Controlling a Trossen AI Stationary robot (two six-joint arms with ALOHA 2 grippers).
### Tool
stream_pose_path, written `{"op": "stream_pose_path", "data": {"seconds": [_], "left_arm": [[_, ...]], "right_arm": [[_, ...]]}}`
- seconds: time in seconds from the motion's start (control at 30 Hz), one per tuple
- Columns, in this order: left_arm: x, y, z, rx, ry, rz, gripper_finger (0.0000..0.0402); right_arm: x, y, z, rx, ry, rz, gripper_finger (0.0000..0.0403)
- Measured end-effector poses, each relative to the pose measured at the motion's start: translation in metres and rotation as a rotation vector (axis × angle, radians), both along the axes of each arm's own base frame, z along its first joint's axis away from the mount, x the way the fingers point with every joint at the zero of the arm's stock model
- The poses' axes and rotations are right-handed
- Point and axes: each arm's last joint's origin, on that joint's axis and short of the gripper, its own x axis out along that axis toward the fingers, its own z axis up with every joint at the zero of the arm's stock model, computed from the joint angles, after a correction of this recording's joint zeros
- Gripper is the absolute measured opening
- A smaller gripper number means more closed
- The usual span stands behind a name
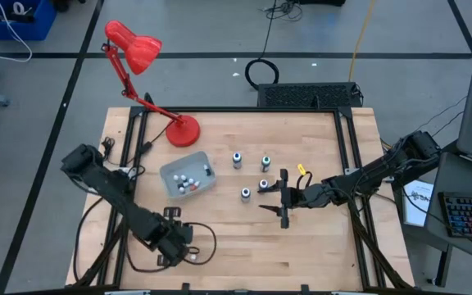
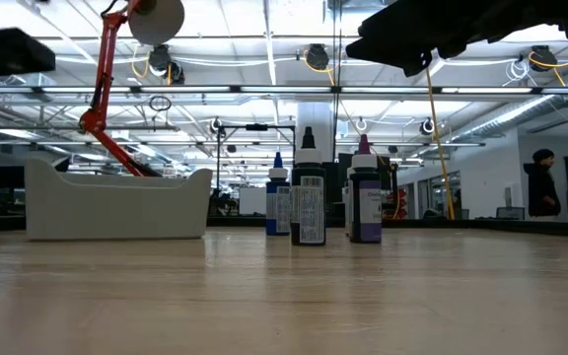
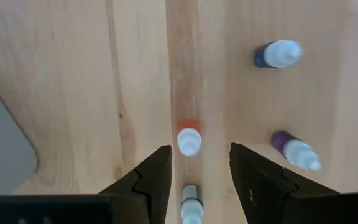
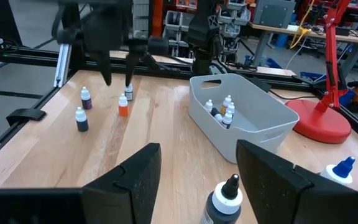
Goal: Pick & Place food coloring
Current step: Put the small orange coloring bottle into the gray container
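Food coloring: four small white-capped bottles [image 1: 245, 194] stood loose and upright on the table [image 1: 318, 246], at the front left; more small bottles [image 1: 188, 182] lay in the tray [image 1: 170, 174].
Close view from above: an orange bottle [image 3: 189, 138] showed just ahead of the gap between two dark fingers, a blue bottle [image 3: 278, 54] and a purple bottle [image 3: 294, 149] stood off to one side, and another bottle [image 3: 191, 208] sat in the gap itself.
Right gripper: the right gripper [image 1: 262, 197] hung over some larger bottles with its fingers spread and nothing between them (one bottle stood just beside a fingertip).
Left gripper: the left gripper [image 1: 174, 238] moved near the front left edge of the table, right over the small loose bottles; its wrist view showed the fingers parted and empty.
Tray: translucent grey, tilted on the table left of the larger bottles, near the base of the red lamp [image 1: 183, 131].
Hard to make out: a small yellow thing [image 1: 301, 170] beside the right arm could not be identified; how many bottles were in the tray could not be counted; the bottle in the finger gap was cut off by the picture's edge.
Writing: the dark-bodied bottle [image 2: 309, 202] in the low view carried a printed label, but none of it could be read.
Background: a person [image 2: 540, 182] in dark clothing stood far behind the table.
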Motion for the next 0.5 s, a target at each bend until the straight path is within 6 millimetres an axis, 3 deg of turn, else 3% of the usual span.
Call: {"op": "stream_pose_path", "data": {"seconds": [0.5], "left_arm": [[0.007, -0.005, -0.028, 0.056, 0.088, 0.001, 0.0166]], "right_arm": [[0.0, 0.0, 0.0, 0.007, 0.001, 0.001, 0.0196]]}}
